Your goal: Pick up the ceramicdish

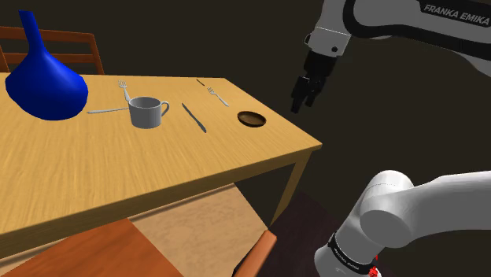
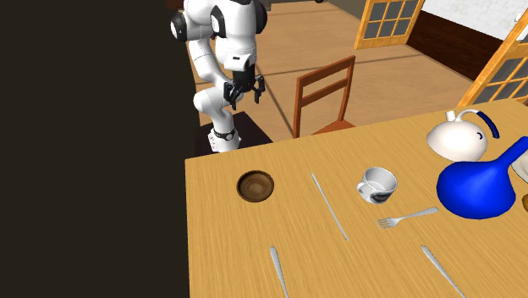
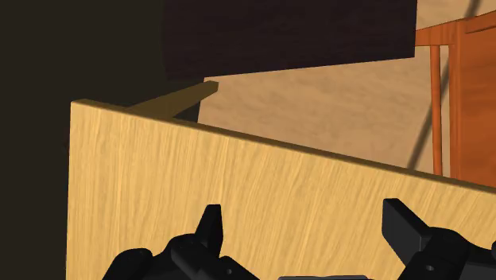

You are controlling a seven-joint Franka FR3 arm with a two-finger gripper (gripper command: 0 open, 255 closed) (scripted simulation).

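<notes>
The ceramic dish (image 1: pixel 251 119) is a small, round, shallow bowl, brown with a darker hollow. It sits on the desk (image 1: pixel 118 173) near the end closest to the arm, well apart from the pincer (image 1: pixel 305 101). The pincer hangs in the air beyond that end, not over the desk.

The desk is pale wood with a fine straight grain. On it in the shoulder view are a grey mug (image 1: pixel 146 112) with a handle, a thin knife (image 1: pixel 194 117) between the mug and the dish, and a glossy blue vase (image 1: pixel 43 79) with a wide body and narrow neck at the far left.

The second exterior view shows the dish (image 2: pixel 255 185) from above, the mug (image 2: pixel 376 184) white with blue markings, and a white teapot (image 2: pixel 461 135) behind the vase (image 2: pixel 478 186).

In the wrist view the pincer (image 3: pixel 302 219) is released, its black fingers (image 3: pixel 211 223) spread wide over the desk edge (image 3: pixel 159 175), with nothing between them.

A wooden chair (image 2: pixel 326 93) stands at the desk. The floor is wood, beside a dark wall.
</notes>
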